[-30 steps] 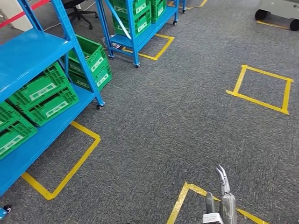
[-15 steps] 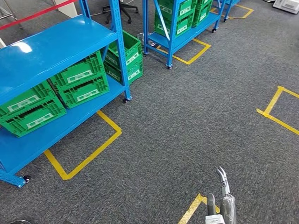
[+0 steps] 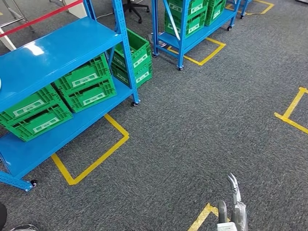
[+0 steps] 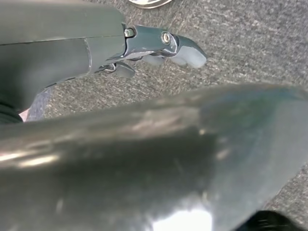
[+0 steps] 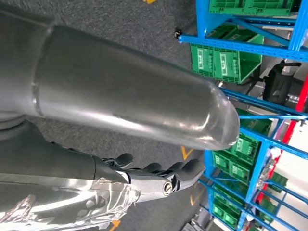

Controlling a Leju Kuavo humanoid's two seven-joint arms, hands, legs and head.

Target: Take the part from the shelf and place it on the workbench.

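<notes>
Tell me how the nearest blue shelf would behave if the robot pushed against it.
The nearest blue shelf stands on small castor wheels, so it would probably roll rather than tip. The green crates stacked on its lower deck likely add weight down low, steadying it. Its metal frame looks stiff.

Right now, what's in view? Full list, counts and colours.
Near shelf rack: one, blue, on castors, left of the head view.
Far shelf racks: at least two, blue, one at top centre and part of another beyond it.
Crates on the near rack: four, green, stacked in two pairs on its lower shelf.
Crates beside the near rack: two, green, stacked.
Crates in the far racks: several, green; count unclear.
Floor tape: yellow outlines on the grey carpet.
Barrier tape: one strip, red, top left.
Office chair: black, only its base in frame, top centre.
Right hand: silver, fingers apart, holds nothing, bottom edge.
Left hand: dark grey, hangs over carpet, nothing in it.
</notes>
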